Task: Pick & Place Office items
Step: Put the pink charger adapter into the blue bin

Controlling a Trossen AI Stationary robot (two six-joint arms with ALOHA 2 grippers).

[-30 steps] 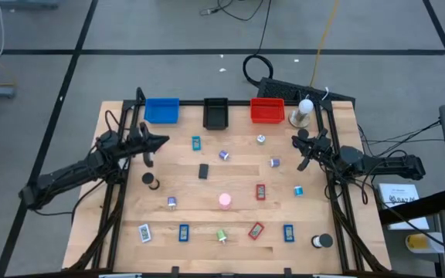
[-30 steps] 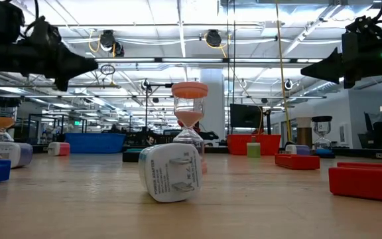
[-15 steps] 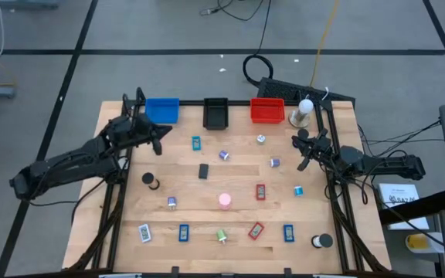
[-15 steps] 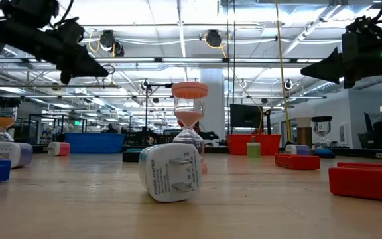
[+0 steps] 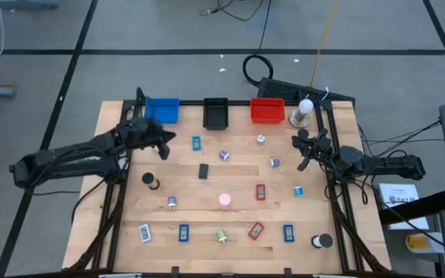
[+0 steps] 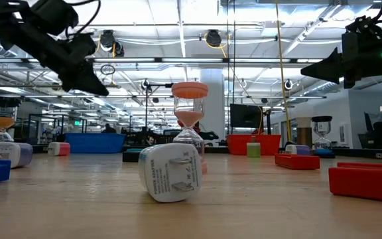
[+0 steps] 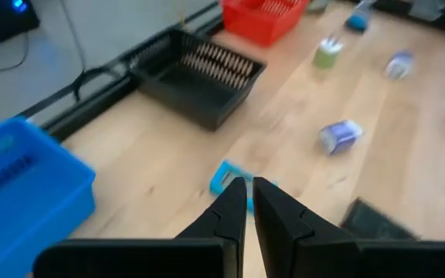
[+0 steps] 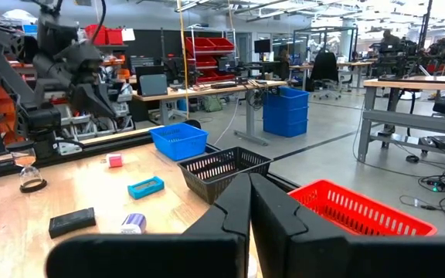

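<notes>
The left gripper (image 5: 165, 145) hangs above the wooden table (image 5: 122, 205) near its back left part, just in front of the blue plastic tray (image 5: 161, 110); its fingers stand narrow, almost touching, and hold nothing. From its wrist view the fingertips aim at the small flat teal rectangle (image 7: 224, 177) lying just beyond them, though the small pink-and-white item under the hand is more likely the one being lined up for a pick; the jaws would need to widen before any descent. The black mesh tray (image 7: 198, 79) and the red mesh tray (image 7: 261, 17) sit in a row along the back edge, probably so that items can be sorted by colour.

The right gripper (image 5: 304, 160) waits over the right side of the table, fingers pressed together and empty, clear of the working arm.

The office items lie scattered well apart across the tabletop: a black flat rectangle (image 5: 203, 171), a pink cylinder (image 5: 225, 201), a purple cylinder (image 5: 224, 154), a red rectangle (image 5: 260, 191); none is in a tray yet, so the sorting seems barely begun.
</notes>
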